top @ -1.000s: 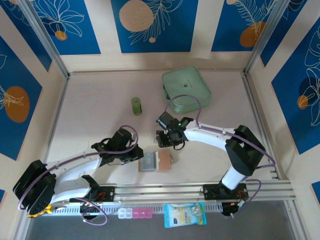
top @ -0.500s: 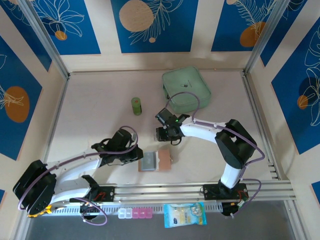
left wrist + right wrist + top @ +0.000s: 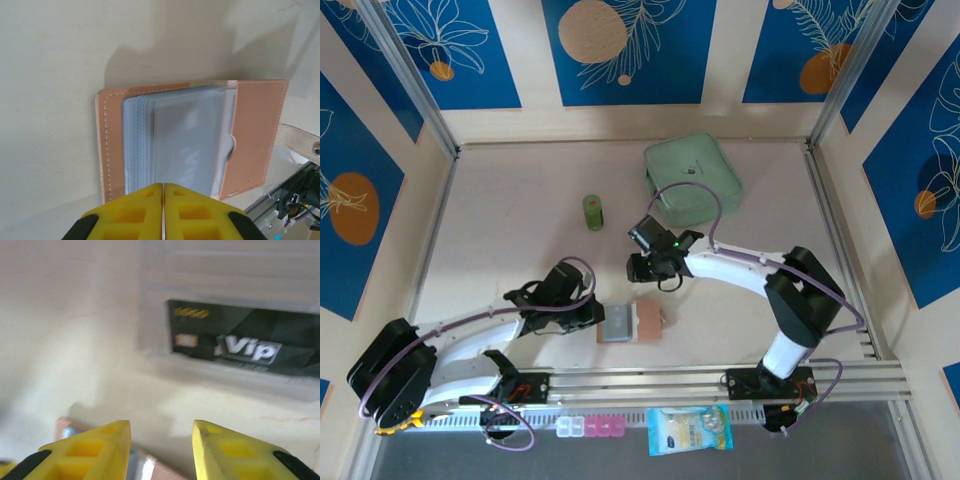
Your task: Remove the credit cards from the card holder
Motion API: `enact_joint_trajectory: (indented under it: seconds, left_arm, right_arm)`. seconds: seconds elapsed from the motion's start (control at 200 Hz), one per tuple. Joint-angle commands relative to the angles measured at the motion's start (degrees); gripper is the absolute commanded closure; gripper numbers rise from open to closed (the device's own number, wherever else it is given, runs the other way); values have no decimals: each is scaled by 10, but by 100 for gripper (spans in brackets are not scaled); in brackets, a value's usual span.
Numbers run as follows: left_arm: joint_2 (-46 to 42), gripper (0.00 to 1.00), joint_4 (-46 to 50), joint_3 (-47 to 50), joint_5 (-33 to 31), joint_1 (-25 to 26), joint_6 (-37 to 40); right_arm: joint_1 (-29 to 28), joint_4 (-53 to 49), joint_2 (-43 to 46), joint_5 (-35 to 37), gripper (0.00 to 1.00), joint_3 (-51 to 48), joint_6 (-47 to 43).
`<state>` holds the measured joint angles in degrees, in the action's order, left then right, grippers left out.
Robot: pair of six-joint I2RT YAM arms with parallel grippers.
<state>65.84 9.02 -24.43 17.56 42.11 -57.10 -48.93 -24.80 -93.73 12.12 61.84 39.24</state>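
1. We take this for a robotics lab test cell, though we cannot see anything past its walls.
2. Two white robot arms, the left arm (image 3: 470, 335) and the right arm (image 3: 740, 272), are bolted to a metal rail (image 3: 650, 380). It runs well behind the jaws of the left gripper (image 3: 590, 318) and the right gripper (image 3: 642, 270).
3. Ahead of both pairs of jaws and out to either side, blue flower-printed panels (image 3: 620, 50) box in the pale table (image 3: 510, 200), held by aluminium posts (image 3: 415, 85).
4. Beyond the right jaws lie loose props: a mint-green zip case (image 3: 692, 178) and a small green bottle (image 3: 593, 211).
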Motion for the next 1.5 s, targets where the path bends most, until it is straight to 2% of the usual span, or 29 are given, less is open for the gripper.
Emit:
enact_joint_trajectory:
  seconds: [0.0,0.185,0.31,0.465,0.555,0.7,0.79,1.13,1.491]
  left_arm:
    - [13,93,24,0,2,-5,1]
    - [24,94,30,2,-7,-5,8]
    - [30,95,38,-1,-15,-4,16]
    - [32,95,43,3,-21,-5,18]
    - [35,96,38,8,-21,-4,17]
    - [44,96,31,11,-18,-4,17]
    - [49,96,29,10,-17,-5,19]
    - [60,95,26,5,-20,-5,23]
    - [67,96,30,1,-21,-5,26]
  right_arm:
    - [-24,5,39,-34,63,-16,25]
    - [-69,9,57,-56,67,-28,51]
    - [-97,-20,42,-46,69,-16,73]
    - [-107,42,33,-112,68,-49,130]
    - [-111,87,33,-133,64,-74,154]
    - [-115,126,30,-147,52,-103,177]
    - [-114,126,24,-148,51,-107,183]
    - [-106,132,-2,-160,66,-111,187]
    - [-93,126,-12,-155,68,-127,187]
